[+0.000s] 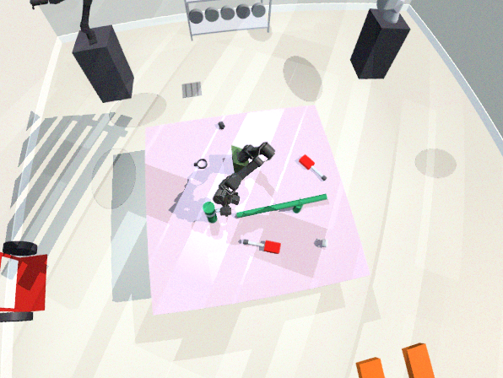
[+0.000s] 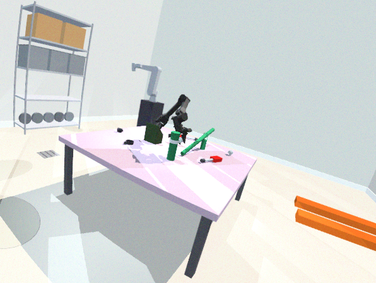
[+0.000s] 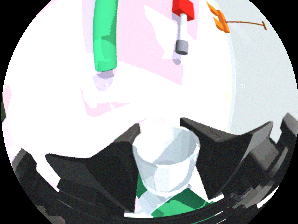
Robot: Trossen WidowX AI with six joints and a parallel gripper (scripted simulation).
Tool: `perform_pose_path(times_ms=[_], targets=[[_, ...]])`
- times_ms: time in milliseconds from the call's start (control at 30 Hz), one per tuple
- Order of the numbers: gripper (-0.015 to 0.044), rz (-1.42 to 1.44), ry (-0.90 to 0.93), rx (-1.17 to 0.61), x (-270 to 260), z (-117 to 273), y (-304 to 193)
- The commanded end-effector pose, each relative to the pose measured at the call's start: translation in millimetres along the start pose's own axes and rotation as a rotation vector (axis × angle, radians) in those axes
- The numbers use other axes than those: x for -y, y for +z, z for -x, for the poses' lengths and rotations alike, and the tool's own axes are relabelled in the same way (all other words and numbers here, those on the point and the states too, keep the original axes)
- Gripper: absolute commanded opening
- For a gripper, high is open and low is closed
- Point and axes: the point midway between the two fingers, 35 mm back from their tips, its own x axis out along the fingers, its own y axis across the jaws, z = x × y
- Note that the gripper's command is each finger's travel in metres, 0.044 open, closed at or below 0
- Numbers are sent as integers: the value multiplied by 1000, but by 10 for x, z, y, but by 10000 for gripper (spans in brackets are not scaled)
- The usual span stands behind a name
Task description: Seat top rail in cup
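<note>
The big green post (image 1: 213,219) (image 2: 171,154) stands upright, with the light brace band (image 2: 173,141) up near its cap. My gripper (image 1: 225,210) (image 3: 160,124) is beside the post's upper part, shut on the pale rail-end cup (image 3: 167,162), whose open mouth shows between the fingers. The green top rail (image 1: 270,208) (image 2: 199,141) (image 3: 105,37) slants over the small post (image 1: 297,208) (image 2: 204,144). Its near end is low by the table, a gap away from the cup and not in the fingers. The loop cap is too small to make out.
On the pink table (image 1: 177,291) (image 2: 110,158) lie a red-headed tool (image 1: 272,247) (image 2: 216,158) in front of the rail, another red-headed tool (image 1: 306,162) behind it, a small grey fitting (image 1: 321,243) at the right, a black ring clamp (image 1: 202,164) and a small black piece (image 1: 221,126).
</note>
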Motion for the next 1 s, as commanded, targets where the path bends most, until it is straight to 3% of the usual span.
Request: perform_pose_path(times_ms=[0, 967], targets=[[0, 18, -1, 10, -25, 15, -11], [0, 12, -1, 12, -15, 8, 1]])
